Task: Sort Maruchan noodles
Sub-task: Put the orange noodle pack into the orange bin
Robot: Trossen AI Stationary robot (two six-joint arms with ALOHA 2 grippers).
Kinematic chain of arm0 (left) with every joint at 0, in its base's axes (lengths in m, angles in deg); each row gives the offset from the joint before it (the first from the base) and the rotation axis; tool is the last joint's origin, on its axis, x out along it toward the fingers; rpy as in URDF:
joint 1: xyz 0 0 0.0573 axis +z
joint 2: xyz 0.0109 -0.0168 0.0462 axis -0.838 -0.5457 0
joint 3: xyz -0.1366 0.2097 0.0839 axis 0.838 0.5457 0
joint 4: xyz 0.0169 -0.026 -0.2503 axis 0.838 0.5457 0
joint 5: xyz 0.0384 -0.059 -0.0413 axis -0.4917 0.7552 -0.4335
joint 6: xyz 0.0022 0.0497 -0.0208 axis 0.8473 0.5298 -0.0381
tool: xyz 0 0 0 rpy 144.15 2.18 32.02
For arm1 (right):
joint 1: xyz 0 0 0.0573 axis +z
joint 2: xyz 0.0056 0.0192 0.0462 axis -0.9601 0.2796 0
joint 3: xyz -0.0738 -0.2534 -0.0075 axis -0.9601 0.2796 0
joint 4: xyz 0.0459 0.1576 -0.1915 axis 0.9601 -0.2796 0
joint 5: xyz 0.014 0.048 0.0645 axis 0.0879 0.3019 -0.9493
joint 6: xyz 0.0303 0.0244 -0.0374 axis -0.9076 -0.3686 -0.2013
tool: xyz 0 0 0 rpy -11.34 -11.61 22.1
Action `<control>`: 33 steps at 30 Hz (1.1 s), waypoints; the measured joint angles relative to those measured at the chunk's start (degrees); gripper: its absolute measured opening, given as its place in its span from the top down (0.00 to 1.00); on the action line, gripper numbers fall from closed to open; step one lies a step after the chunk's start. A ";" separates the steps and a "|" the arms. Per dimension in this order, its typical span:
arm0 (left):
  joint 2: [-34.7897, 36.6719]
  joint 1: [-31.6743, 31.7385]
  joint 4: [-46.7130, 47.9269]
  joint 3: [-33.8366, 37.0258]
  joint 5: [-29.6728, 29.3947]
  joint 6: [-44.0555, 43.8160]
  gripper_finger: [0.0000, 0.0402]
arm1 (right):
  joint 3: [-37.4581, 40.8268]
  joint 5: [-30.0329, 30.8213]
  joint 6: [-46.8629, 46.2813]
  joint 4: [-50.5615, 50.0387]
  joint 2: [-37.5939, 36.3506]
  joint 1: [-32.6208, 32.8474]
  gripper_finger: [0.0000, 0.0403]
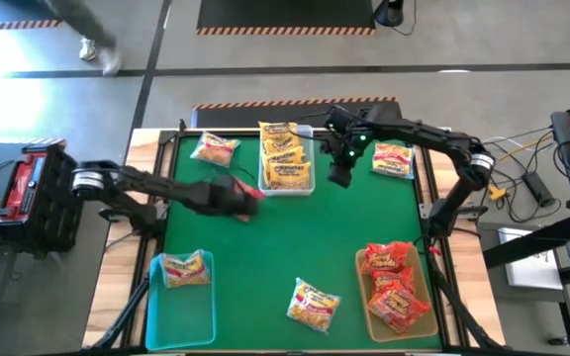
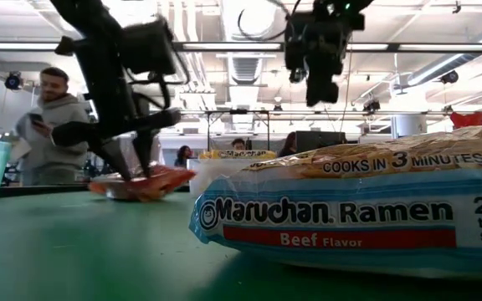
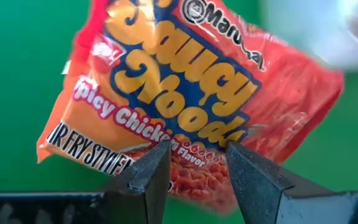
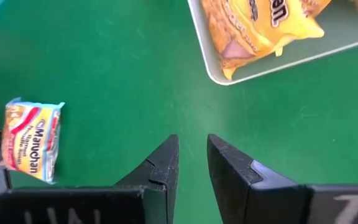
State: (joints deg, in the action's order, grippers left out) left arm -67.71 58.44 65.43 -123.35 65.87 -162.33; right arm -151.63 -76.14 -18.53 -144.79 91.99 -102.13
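Left gripper [image 3: 194,163] clamped on red noodle packet [image 3: 185,93], low over green mat [image 1: 285,247] at about 10 o'clock | right gripper [image 4: 192,155] empty, fingers nearly together, hanging beside clear bin [image 1: 287,158] of yellow packets [image 1: 283,156] at 12 o'clock

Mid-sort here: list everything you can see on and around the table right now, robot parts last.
Red noodle packets: several, piled in the orange bin, near right.
Red Saucy Noodles packet: one, in the left pincer, table centre-left.
Yellow packets: several, in the clear bin, far centre.
Blue-edged beef packets: one in the teal bin; loose ones at near centre, far left, far right.
People: several, in the room behind.
Left pincer: closed on the red packet.
Right pincer: empty, narrow gap, beside the clear bin.
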 joint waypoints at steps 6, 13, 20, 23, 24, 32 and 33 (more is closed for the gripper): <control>-12.57 -11.64 -3.52 -9.47 -0.75 -12.85 0.65 | 0.09 0.00 -1.09 -0.93 -6.56 1.53 0.81; -25.76 -17.69 -3.00 -24.71 -1.04 -20.01 0.65 | 1.97 0.01 -2.64 -0.73 -12.40 5.01 0.81; -35.05 -18.07 -1.94 -39.84 -3.96 -17.02 0.65 | 9.58 0.40 -5.13 0.18 -15.58 9.90 0.81; -36.67 -18.51 2.22 -45.11 -7.07 -16.88 0.65 | 15.03 0.46 -6.62 2.81 -17.04 11.89 0.81; -36.72 -18.73 4.53 -46.59 -7.80 -16.83 0.65 | 17.02 0.44 -7.60 3.94 -17.53 12.36 0.81; -33.57 -19.84 30.51 -55.14 -10.60 -16.28 0.65 | 33.79 0.51 -24.99 33.97 -20.55 17.63 0.81; -33.08 -19.83 33.04 -55.66 -10.83 -16.50 0.65 | 35.44 0.53 -27.80 38.71 -20.51 18.48 0.81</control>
State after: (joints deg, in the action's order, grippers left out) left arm -100.79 38.60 98.47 -179.01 55.04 -178.83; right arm -116.19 -75.61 -46.33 -106.07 71.48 -83.65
